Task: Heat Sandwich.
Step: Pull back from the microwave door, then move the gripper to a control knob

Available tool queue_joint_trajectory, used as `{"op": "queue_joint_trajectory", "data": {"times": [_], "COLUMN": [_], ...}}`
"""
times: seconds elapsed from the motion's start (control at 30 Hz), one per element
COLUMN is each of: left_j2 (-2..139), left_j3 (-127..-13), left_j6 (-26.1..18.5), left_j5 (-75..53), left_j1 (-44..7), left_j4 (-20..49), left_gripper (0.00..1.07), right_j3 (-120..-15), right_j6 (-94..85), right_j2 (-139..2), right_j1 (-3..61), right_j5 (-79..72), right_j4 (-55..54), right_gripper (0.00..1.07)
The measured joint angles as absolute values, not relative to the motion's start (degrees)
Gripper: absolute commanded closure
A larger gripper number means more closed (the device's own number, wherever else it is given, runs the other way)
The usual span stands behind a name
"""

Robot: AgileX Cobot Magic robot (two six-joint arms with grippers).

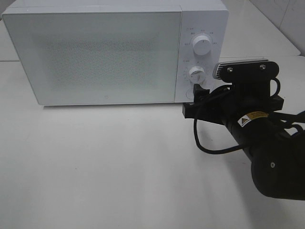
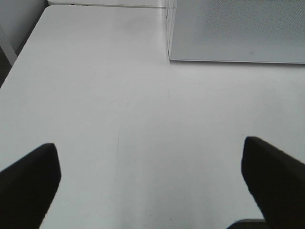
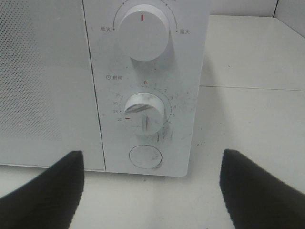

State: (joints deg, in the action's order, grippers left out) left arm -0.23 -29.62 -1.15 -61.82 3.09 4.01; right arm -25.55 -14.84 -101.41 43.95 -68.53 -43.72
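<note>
One shut white microwave [image 1: 114, 50], contents hidden.

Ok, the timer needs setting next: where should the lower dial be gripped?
Pinch the lower dial by its round rim, coming straight at the microwave front; it stands out from the panel, and the open jaws of the right gripper face it.

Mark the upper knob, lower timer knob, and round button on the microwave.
upper knob [image 3: 143, 32], right wrist view, front face.
timer knob [image 3: 144, 110], right wrist view, centre.
round button [image 3: 145, 157], right wrist view, centre.
</note>
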Motion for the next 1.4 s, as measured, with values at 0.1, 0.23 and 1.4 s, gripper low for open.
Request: {"op": "queue_joint_trajectory", "data": {"times": [0.1,0.23,1.4], "left_j2": [-0.23,-0.23,-0.23], "left_j3": [-29.62,-29.62,-29.62], "left_j6": [-1.15,-1.15,-1.15], "left_j5": [-61.82,-61.82,-61.82], "left_j1": [3.09,3.09,3.09], "left_j4": [4.01,4.01,4.01], "left_gripper": [0.09,0.09,0.09], "right_j3": [-26.36,-26.93,-36.15], "right_j6": [-14.78,-14.78,-11.17], "right_j2": [-101.41,-101.41,-110.64], "right_j1": [43.95,43.95,39.71], "right_j5": [-68.53,-68.58,-67.27], "right_j4": [-44.35,-44.46,-38.9], "right_gripper": [0.32,0.32,0.32]}}
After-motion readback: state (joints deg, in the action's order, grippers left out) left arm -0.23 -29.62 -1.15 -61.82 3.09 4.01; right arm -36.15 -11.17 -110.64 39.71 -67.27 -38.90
